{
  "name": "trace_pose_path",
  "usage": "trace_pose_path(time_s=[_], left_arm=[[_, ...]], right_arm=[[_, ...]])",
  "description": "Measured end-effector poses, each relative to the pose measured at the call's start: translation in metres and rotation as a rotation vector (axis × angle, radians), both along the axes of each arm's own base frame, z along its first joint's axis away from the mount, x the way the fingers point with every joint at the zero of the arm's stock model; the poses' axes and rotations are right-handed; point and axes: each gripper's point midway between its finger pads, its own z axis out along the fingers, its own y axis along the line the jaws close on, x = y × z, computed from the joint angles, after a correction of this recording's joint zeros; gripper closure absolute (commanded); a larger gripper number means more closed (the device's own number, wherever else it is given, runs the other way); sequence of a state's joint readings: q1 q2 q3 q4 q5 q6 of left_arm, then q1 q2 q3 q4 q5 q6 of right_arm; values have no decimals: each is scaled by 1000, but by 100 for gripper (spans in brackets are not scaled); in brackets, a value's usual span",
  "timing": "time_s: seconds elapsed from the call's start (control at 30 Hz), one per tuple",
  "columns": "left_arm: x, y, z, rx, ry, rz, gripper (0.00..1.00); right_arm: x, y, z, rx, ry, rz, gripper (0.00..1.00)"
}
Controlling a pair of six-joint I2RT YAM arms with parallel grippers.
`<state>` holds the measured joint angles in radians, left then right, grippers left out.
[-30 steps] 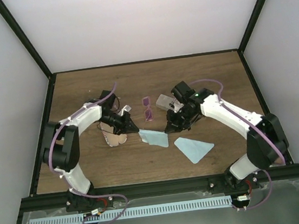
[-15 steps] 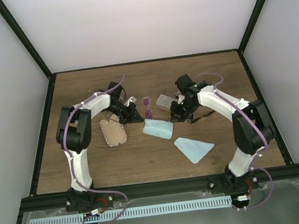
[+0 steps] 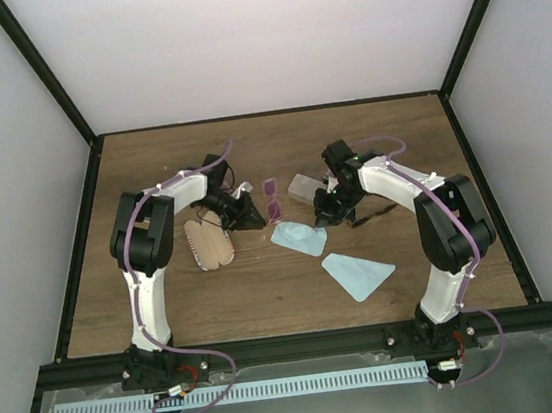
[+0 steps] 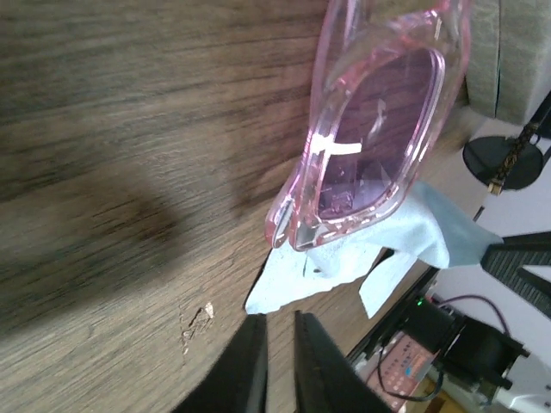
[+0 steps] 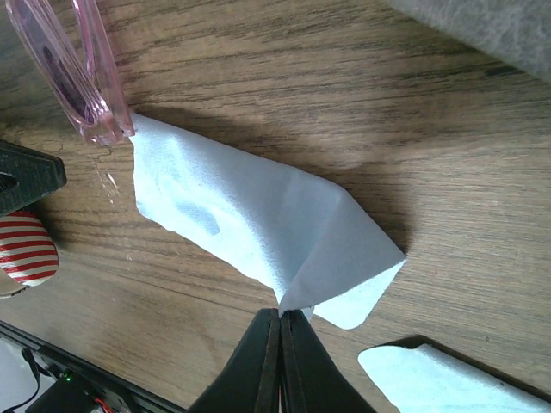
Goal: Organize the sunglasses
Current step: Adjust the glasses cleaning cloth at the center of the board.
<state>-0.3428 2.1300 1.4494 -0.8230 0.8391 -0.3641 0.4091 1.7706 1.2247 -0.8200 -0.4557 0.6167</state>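
The pink-tinted sunglasses [image 3: 272, 199] lie on the wooden table between the two arms; in the left wrist view the sunglasses [image 4: 379, 129] partly overlap a light blue cloth [image 4: 344, 258]. My left gripper [image 4: 280, 331] is just short of that cloth's corner, its jaws almost together with nothing between them. My right gripper [image 5: 281, 317] is shut on a folded edge of the cloth [image 5: 250, 224], whose far corner touches the sunglasses [image 5: 73, 69]. A thin black-framed pair [image 3: 373, 217] lies by the right arm. From above, the left gripper [image 3: 255, 219] and the right gripper [image 3: 320, 219] flank the cloth [image 3: 298, 237].
A second light blue cloth [image 3: 358, 274] lies flat nearer the front. An open pink-striped case [image 3: 209, 241] sits beside the left arm. A grey case [image 3: 305, 187] rests behind the right gripper. Black frame rails border the table.
Both arms swung inward and back, carrying the cloth up beside the pink sunglasses. The cloth now lies flatter, and the left jaws sit just off its corner.
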Motion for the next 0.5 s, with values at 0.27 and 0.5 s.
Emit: trace_pose_path(time_s=[0.27, 0.5], left_arm=[[8, -7, -1, 7, -41, 3, 21], [19, -22, 3, 5, -105, -18, 21]], right_arm=[[-8, -2, -10, 5, 11, -10, 99], [-37, -8, -29, -19, 88, -13, 41]])
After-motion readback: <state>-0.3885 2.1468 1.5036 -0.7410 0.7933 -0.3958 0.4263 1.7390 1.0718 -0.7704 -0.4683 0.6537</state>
